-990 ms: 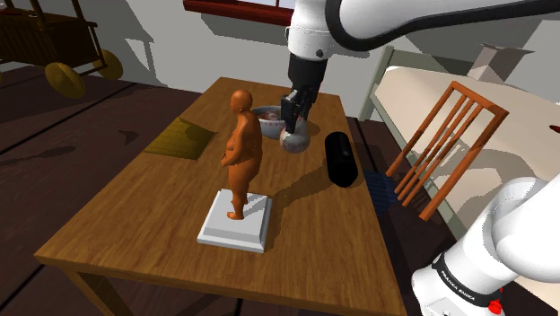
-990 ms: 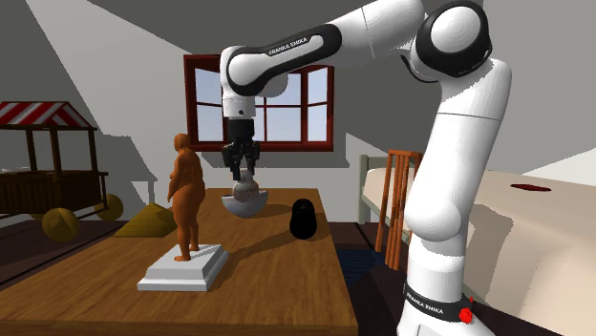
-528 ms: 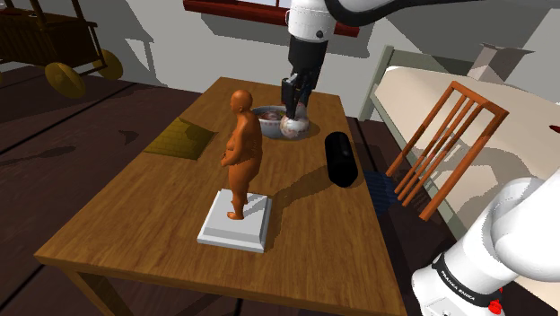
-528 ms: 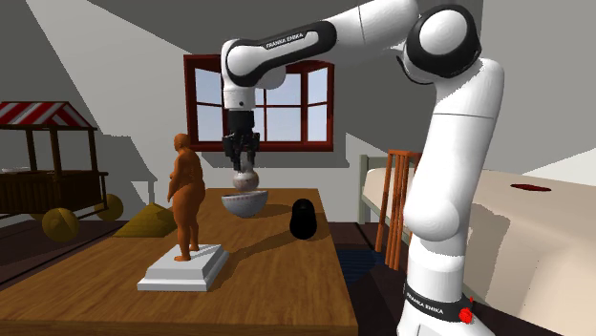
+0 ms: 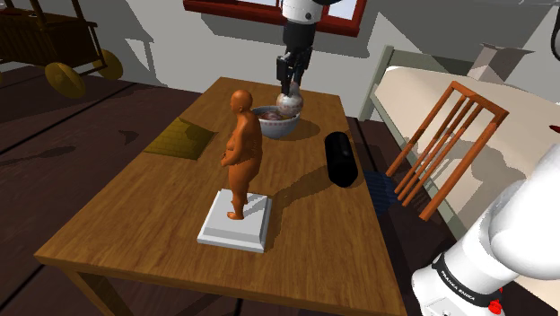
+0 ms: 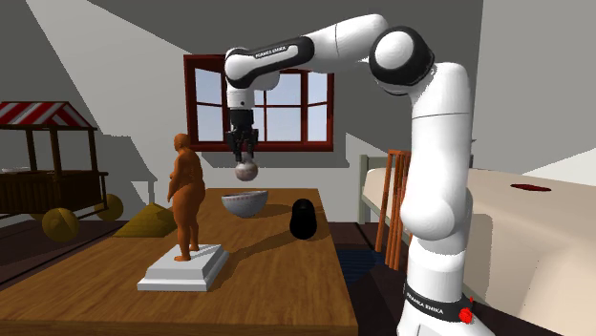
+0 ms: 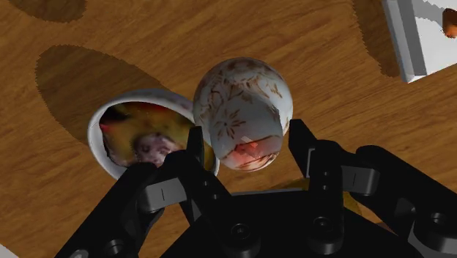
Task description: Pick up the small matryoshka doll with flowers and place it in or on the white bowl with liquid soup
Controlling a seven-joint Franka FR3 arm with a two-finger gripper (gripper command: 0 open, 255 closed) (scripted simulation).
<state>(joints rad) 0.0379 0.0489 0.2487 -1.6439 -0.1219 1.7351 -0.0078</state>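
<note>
- The doll [image 7: 242, 110] is pinched between my claw's [image 7: 247, 134] fingers, hanging in the air, clear of the table [image 7: 329, 59].
- The bowl [image 7: 97, 132] sits below the claw, off to one side rather than squarely under it.
- I'd centre over the bowl, descend slowly, and release low so the doll doesn't topple out.

arm [image 6: 329, 43] outstretched, gripper [image 7: 247, 136] down, clasping doll [image 7: 242, 99]
</note>
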